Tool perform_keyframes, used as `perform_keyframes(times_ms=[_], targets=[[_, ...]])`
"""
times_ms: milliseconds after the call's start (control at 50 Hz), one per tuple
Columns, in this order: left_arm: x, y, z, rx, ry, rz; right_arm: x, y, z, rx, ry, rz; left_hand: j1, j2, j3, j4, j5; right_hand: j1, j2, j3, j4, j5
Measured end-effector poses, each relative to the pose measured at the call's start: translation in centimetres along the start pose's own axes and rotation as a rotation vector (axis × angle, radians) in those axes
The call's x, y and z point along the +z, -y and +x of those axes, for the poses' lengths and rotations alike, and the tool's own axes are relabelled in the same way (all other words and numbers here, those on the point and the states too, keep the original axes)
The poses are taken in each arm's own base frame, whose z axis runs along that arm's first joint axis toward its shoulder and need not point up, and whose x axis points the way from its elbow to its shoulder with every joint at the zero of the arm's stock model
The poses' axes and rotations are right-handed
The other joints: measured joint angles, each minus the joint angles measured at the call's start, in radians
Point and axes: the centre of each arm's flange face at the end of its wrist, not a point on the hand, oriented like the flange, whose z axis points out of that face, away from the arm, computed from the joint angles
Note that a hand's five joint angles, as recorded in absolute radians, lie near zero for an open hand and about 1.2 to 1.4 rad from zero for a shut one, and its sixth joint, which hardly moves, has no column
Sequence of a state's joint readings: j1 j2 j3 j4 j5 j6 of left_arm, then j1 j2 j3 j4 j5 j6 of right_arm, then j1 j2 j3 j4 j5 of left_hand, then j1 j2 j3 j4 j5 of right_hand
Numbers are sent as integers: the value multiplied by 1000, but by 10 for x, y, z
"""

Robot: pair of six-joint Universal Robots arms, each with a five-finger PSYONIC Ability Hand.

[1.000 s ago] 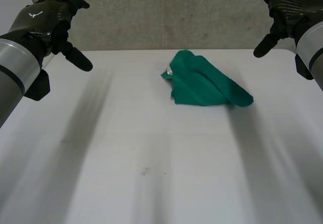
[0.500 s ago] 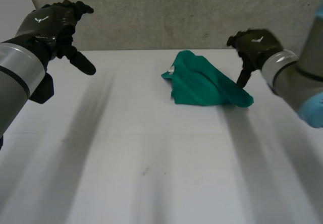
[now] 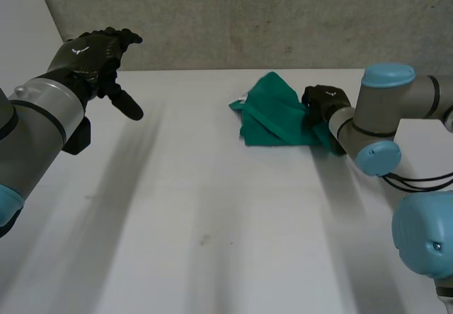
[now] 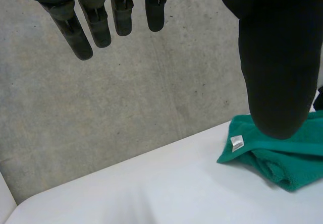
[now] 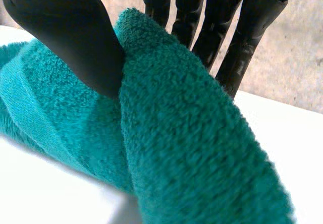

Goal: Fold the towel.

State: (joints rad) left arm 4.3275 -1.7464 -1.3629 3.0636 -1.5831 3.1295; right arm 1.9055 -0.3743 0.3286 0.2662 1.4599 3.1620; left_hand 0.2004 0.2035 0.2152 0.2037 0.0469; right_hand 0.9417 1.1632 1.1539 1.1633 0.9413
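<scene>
Evidently the folding is hardly beginning: the green towel (image 3: 272,119) is lying crumpled at the far middle of the white table (image 3: 212,222). The right hand (image 3: 322,102) is pinching its right end between thumb and fingers, and the left hand (image 3: 92,56) is hovering well apart, spread wide and empty.

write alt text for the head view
A crumpled green towel lies at the far middle of a white table, the robot's right hand pinching its right end. The left hand hovers open above the table's far left.
</scene>
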Motion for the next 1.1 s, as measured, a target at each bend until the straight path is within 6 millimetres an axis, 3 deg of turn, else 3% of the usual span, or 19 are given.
perform_keyframes(times_ms=[80, 140, 180, 200, 260, 300, 320, 380, 460, 480, 540, 600, 700, 740, 780, 860, 980, 1100], targets=[[0, 1, 0, 0, 1, 3, -11, 32, -7, -10, 21, 48, 0, 0, 0, 0, 0, 1, 10, 17, 24, 12], [-2, 4, 0, -1, 2, 10, -32, 71, -15, -25, 61, 100, 0, 0, 0, 0, 0, 2, 10, 17, 24, 12], [-2, 4, 0, -1, 2, 10, -32, 71, -15, -25, 61, 100, 0, 0, 0, 0, 0, 2, 10, 17, 24, 12], [-3, 7, 0, -2, 2, 20, -54, 97, -26, -49, 113, 127, 0, 0, 0, 0, 0, 5, 10, 17, 24, 14], [-7, 14, -1, -2, 4, 42, -84, 111, -50, -96, 206, 128, 0, 0, 0, 0, 0, 8, 10, 21, 24, 34], [-8, 17, -1, -3, 6, 50, -90, 111, -57, -109, 230, 125, 0, 0, 0, 0, -1, 8, 10, 21, 24, 34], [-13, 26, -3, -4, 9, 79, -119, 105, -93, -176, 351, 97, 0, 0, 0, 0, 0, 8, 10, 27, 24, 35], [-18, 36, -4, -5, 13, 111, -151, 84, -133, -267, 491, 49, 0, 0, 0, 0, -1, 8, 10, 31, 24, 37], [-24, 43, -5, -6, 15, 133, -166, 71, -150, -316, 553, 22, 0, 0, 0, 0, -1, 8, 10, 32, 24, 38], [-26, 45, -5, -6, 15, 137, -197, 38, -182, -438, 675, -39, 0, 0, 0, 0, 0, -99, -151, -134, -142, -101], [-28, 42, -5, -7, 15, 127, -213, 19, -194, -529, 716, -74, 0, 0, 0, 0, 0, -544, -648, -628, -635, -580], [-29, 33, -4, -8, 14, 99, -216, 15, -196, -579, 687, -84, 0, 0, 0, 0, 0, -702, -887, -880, -888, -842], [-30, 19, -4, -7, 10, 54, -211, 22, -190, -595, 596, -72, 0, 0, 0, 0, 0, -715, -915, -917, -912, -874], [-30, 5, -2, -4, 5, 11, -202, 47, -172, -544, 469, -27, 0, 0, 0, 0, 0, -715, -915, -917, -912, -874], [-29, 1, -2, -2, 2, -4, -200, 54, -165, -523, 435, -14, 0, 0, 0, 0, 0, -715, -915, -917, -912, -874], [-25, -18, 1, 2, -9, -63, -189, 70, -130, -425, 323, -16, 0, 0, 0, 0, 0, -715, -915, -917, -912, -874], [-17, -43, 10, 7, -41, -144, -181, 62, -102, -356, 254, -78, 0, 0, 0, 0, 0, -715, -915, -917, -912, -874], [-12, -78, 40, 26, -129, -246, -174, 39, -77, -335, 202, -166, 0, 0, 0, 0, 0, -715, -915, -917, -912, -874]])
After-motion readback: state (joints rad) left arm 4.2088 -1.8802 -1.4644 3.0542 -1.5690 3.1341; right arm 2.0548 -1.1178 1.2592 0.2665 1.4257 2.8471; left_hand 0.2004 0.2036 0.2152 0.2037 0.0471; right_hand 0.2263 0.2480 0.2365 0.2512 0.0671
